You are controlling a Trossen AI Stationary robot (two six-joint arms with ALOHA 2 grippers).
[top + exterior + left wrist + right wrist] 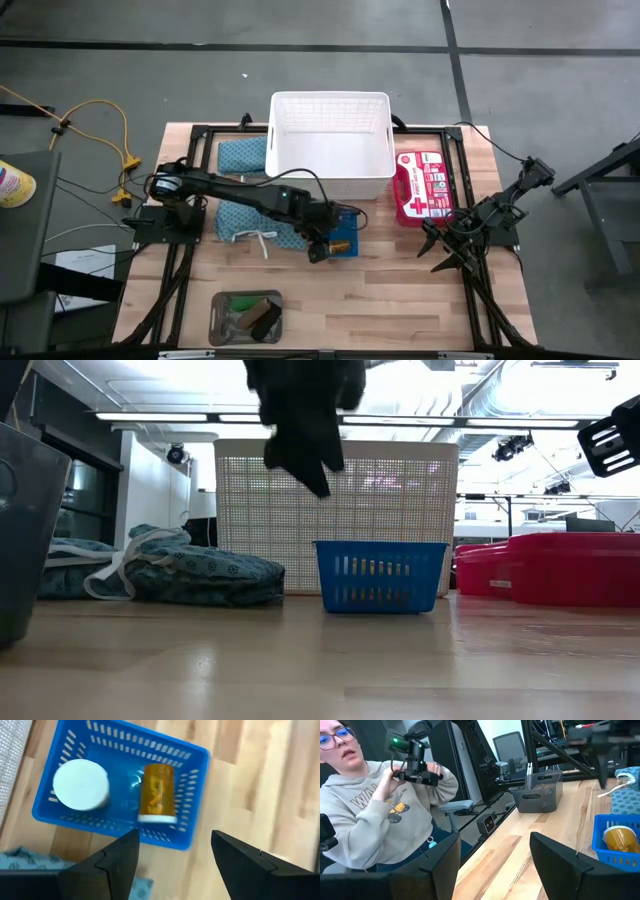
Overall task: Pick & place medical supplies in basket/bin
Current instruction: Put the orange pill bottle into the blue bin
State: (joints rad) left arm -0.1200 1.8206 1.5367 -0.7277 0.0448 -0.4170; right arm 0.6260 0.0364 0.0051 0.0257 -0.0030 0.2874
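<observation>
**Inspector:** Begin at the left side of the table; what lay there?

**Clerk:** A grey tray point(246, 317) sat at the near edge, well to the left of the left gripper point(318, 250), with dark and green rolls in it that I could not tell apart; two teal patterned cloths point(240, 156) with white strings lay left of that gripper, one beside the white basket point(330, 146), the other point(245, 225) under the arm.

**Inspector:** And the left gripper itself?

**Clerk:** It hung over the left edge of a small blue basket point(120, 785), clear of it; its fingers point(117, 862) stood apart and held nothing; in the blue basket, just ahead of the fingers, lay a white disc point(81, 785) and an orange vial point(157, 795) on its side, the two apart.

**Inspector:** Beyond it?

**Clerk:** The white basket stood just behind the blue one; a red first-aid case point(423, 187) lay to its right, between the two grippers.

**Inspector:** The right arm?

**Clerk:** The right gripper point(447, 258) waited near the table's right edge, right of the red case; its fingers point(440, 865) were spread, gripping nothing; a person point(380, 805) in a grey hoodie sat beyond the table, holding a dark device.
</observation>
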